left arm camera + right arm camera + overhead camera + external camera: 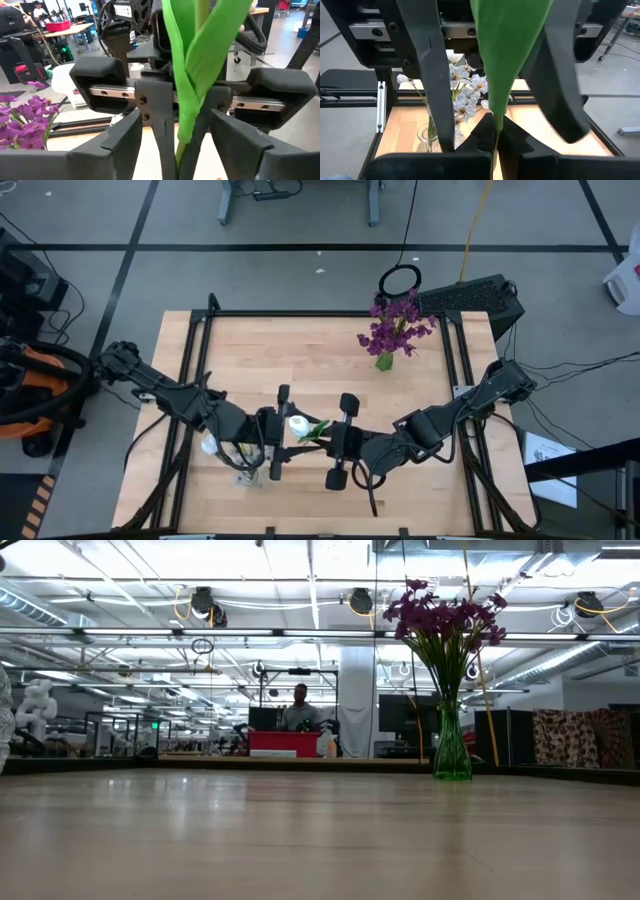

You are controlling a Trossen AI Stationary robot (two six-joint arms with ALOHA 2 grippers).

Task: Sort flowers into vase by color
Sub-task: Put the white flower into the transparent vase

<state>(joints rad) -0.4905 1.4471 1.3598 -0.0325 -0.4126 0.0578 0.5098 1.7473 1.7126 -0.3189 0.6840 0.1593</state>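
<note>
Near edge, mid-table: two dark grippers meet nose to nose over one white tulip bud on a green stem (300,427). Right gripper (340,442), reaching in low from the right, is clamped tight on that green stem. Left gripper (279,432), stretched in from the left, has its fingers spread either side of the stem. Far side: one green glass vase of purple blossoms (394,328).

Wooden table (320,360); a person (298,710) behind a red box (284,743)
</note>
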